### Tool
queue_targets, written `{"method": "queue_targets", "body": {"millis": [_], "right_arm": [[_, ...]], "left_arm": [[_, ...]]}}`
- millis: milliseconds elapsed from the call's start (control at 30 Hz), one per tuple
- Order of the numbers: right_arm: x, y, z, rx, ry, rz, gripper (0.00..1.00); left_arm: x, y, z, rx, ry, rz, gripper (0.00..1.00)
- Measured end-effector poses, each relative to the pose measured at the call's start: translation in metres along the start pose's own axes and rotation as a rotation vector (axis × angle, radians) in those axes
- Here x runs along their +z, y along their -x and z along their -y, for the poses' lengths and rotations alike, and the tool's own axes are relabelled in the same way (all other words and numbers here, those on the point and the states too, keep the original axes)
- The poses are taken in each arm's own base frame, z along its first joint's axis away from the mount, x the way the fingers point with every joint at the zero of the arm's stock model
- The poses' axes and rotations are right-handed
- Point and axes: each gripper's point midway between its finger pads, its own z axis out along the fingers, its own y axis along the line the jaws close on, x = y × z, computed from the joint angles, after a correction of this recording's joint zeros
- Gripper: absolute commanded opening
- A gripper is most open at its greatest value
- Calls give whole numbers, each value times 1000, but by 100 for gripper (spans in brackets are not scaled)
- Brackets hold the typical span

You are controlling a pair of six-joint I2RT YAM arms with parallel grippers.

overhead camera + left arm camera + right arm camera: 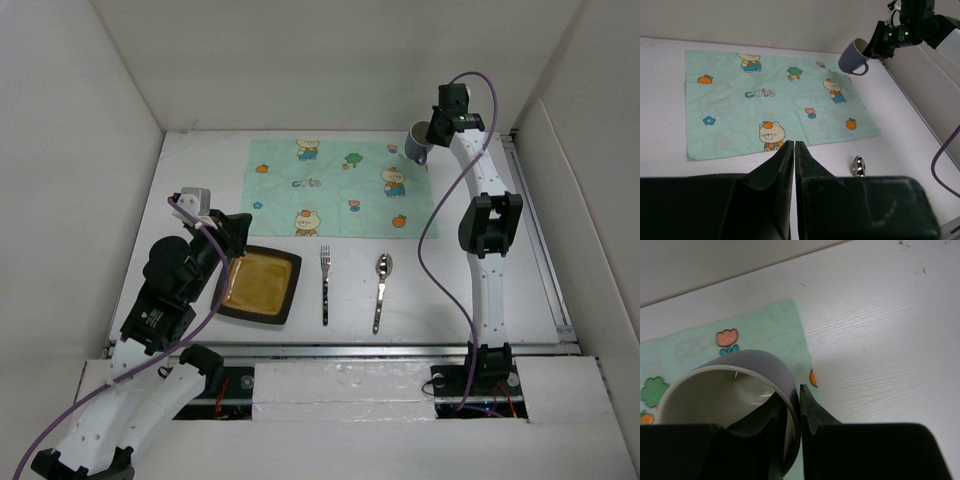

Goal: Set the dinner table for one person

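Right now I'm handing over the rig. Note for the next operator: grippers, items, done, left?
Left gripper: fingers shut, raised well above the upper-left edge of the square plate; not pinching the rim.
Right gripper: shut on the purple mug, one finger inside, mug tilted above the placemat at its far right corner.
Fork and spoon: side by side on the table, right of the plate.
Done: nothing on the placemat yet.
Left: probably set down mug, then arrange plate and cutlery.
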Motion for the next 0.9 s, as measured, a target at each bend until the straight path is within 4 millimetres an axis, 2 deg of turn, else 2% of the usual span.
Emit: {"method": "queue_targets", "body": {"millis": [100, 167, 433, 667, 900], "right_arm": [[17, -7, 11, 1, -18, -17, 0], [22, -7, 11, 4, -16, -10, 0], [28, -3, -2, 3, 9, 27, 0], [54, -29, -9, -6, 10, 2, 0], [56, -26, -10, 4, 10, 16, 0]], "left_arm": [[3, -3, -1, 4, 5, -11, 4], [4, -4, -2, 6, 11, -15, 3], [7, -7, -5, 13, 27, -26, 3], [8, -10, -8, 15, 38, -35, 3], [11, -13, -9, 17, 44, -48, 4]]}}
